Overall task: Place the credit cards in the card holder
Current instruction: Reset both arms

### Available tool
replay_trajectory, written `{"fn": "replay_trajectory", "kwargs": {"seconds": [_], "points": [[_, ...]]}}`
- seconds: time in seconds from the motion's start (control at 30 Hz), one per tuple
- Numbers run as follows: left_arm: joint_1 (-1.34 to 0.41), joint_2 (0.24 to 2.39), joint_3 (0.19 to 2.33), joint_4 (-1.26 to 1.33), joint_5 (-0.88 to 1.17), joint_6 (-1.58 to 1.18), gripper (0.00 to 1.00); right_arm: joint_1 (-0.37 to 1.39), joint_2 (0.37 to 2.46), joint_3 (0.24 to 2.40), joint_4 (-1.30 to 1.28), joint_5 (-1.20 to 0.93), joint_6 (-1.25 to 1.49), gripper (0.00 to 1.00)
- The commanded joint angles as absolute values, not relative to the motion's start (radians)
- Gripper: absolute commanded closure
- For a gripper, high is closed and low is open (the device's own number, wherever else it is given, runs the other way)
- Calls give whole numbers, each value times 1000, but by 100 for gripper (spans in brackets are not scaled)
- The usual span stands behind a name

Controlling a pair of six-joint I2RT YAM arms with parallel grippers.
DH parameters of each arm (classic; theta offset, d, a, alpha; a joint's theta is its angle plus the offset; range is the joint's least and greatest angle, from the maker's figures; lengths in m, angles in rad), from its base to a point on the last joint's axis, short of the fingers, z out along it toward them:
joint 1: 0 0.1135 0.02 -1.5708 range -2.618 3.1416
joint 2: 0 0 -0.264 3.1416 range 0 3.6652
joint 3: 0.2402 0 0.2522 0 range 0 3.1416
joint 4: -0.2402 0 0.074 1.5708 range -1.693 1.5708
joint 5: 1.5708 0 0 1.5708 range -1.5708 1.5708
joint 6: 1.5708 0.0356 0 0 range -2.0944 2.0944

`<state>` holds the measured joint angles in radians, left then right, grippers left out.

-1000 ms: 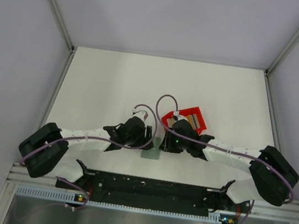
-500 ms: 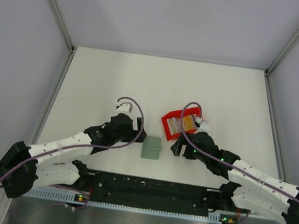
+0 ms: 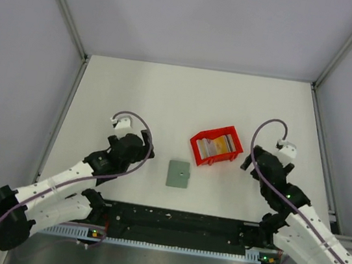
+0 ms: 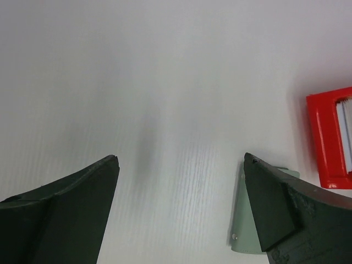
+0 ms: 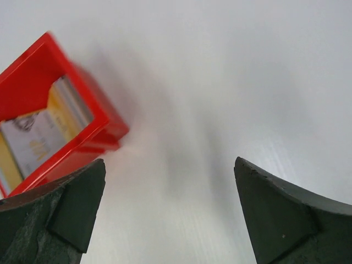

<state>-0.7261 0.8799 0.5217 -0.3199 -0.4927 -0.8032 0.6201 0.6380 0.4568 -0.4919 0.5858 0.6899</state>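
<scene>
**Both grippers wide and empty, cards in the bin**

The left gripper [image 4: 180, 158] hangs over bare desk [image 3: 135, 93], jaws spread wide with nothing between them. To its right the card holder [image 3: 178, 173] lies flat and closed, dot side up. The right gripper [image 5: 169, 161] is equally wide and empty, off to the right of the red bin [image 3: 194, 149], which holds the credit cards [image 3: 218, 146]. Bin and holder sit near each other, not touching. The step in hand looks like a retreat from the closed holder. Next, the arms just come to rest while the holder stays closed.
</scene>
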Motion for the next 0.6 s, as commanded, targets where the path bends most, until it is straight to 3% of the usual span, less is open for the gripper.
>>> {"fn": "replay_trajectory", "kwargs": {"seconds": [0.0,0.13,0.27,0.57], "points": [[-723,876,566,-377,-633,-795,2,406,606,500,-537,634,589,1],[-716,876,571,-361,-687,-763,2,200,595,462,-447,532,555,1],[-713,885,575,-325,-696,-712,1,196,590,384,-250,540,480,1],[-715,896,538,-236,-652,-677,1,195,811,333,26,594,328,1]]}}
